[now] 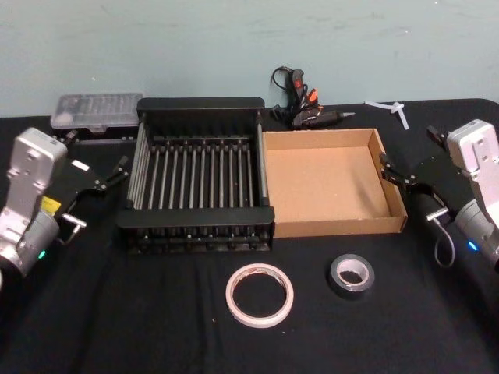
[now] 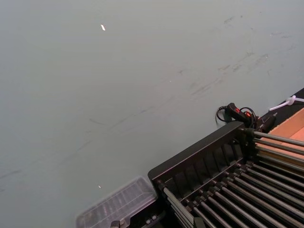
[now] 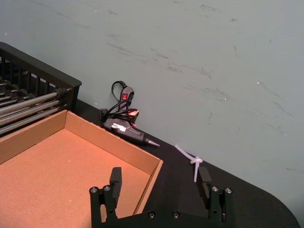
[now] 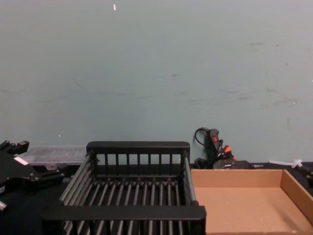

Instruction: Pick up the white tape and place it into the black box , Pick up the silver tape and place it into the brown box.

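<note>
Black box [image 1: 199,109] sitting mid-table on black cloth, nothing lying inside. Brown box [image 1: 331,227] lying just beside it on robot's right, walls touching or nearly so, bottom bare. White tape [image 1: 260,294] lying flat on cloth in front of black box. Silver tape [image 1: 351,275] lying flat to its right, in front of brown box, apart from it. Left gripper [image 1: 117,173] hovering left of black box, jaws standing wide. Right gripper [image 3: 160,183] hovering at brown box's right wall, jaws standing wide, holding nothing.
</note>
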Controlling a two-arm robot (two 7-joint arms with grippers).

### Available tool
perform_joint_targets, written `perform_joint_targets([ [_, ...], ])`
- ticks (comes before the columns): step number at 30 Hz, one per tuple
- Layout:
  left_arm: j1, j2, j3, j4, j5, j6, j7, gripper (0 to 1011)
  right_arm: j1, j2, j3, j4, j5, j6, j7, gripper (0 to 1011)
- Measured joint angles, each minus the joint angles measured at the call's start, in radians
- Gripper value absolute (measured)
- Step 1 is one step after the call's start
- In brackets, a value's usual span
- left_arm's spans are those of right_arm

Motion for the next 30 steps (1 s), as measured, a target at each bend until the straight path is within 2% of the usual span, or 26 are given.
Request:
perform_joint_targets([
  [11, 0.0, 0.0, 0.0, 0.0, 0.0, 0.0, 0.0, 1001, 0.0, 0.0, 0.0, 0.0, 0.0, 0.0, 0.0, 1003],
  [16, 0.0, 0.0, 0.0, 0.0, 0.0, 0.0, 0.0, 1001, -0.011, 0.0, 0.014, -0.015, -0.001, 0.0, 0.012, 1002],
  [24, 0.0, 0.0, 0.0, 0.0, 0.0, 0.0, 0.0, 1001, -0.049, 0.011, 0.043, -0.074, 0.016, 0.021, 0.041, 1003],
  [30, 0.0, 0.0, 0.0, 0.0, 0.0, 0.0, 0.0, 1001, -0.102, 0.019, 0.082, -0.143, 0.06, 0.056, 0.063, 1002],
])
